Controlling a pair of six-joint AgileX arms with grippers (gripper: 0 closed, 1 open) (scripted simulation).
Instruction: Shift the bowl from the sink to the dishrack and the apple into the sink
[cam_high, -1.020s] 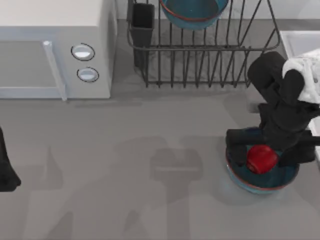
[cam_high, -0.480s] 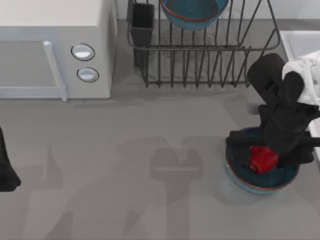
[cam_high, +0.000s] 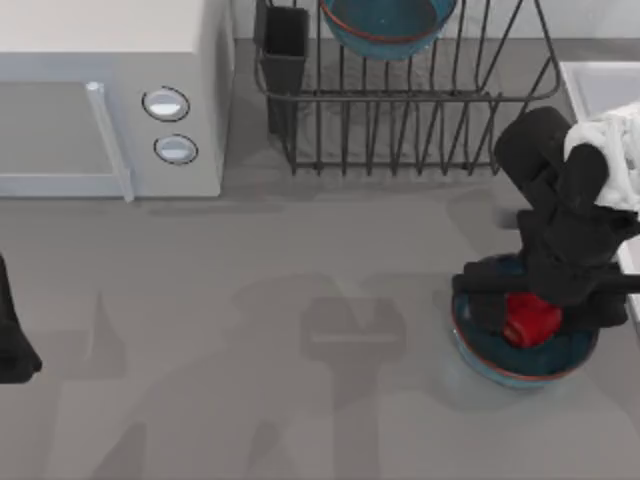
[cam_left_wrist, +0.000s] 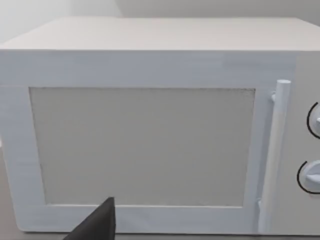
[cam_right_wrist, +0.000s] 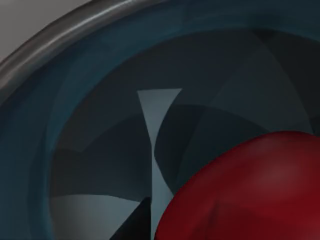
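right gripper (cam_high: 540, 300) is down in the bowl (cam_high: 480, 350) on the table (cam_high: 300, 260), near-right, just over the apple (cam_high: 530, 318). from above the black wrist covers part of the apple, so i can't tell how wide the pincer is or whether it's got hold of the fruit. right wrist cam sits v. close: the apple (cam_right_wrist: 250, 190) low in the shot against the dark teal inside wall of the bowl (cam_right_wrist: 100, 100), w/ a bit of grey rim; a dark finger tip shown there too. a 2nd look-alike bowl (cam_high: 385, 22) stands in the dishrack (cam_high: 400, 100) at the far side, utensil cup (cam_high: 285, 45) at its left corner. sink (cam_high: 590, 80) edge shows far right. left arm (cam_high: 12, 330) is parked at the left edge; its wrist cam faces the microwave (cam_left_wrist: 145, 125) door, handle and knobs, w/ a dark finger tip (cam_left_wrist: 97, 225) at the bottom. microwave (cam_high: 110, 100) is far-left from above.
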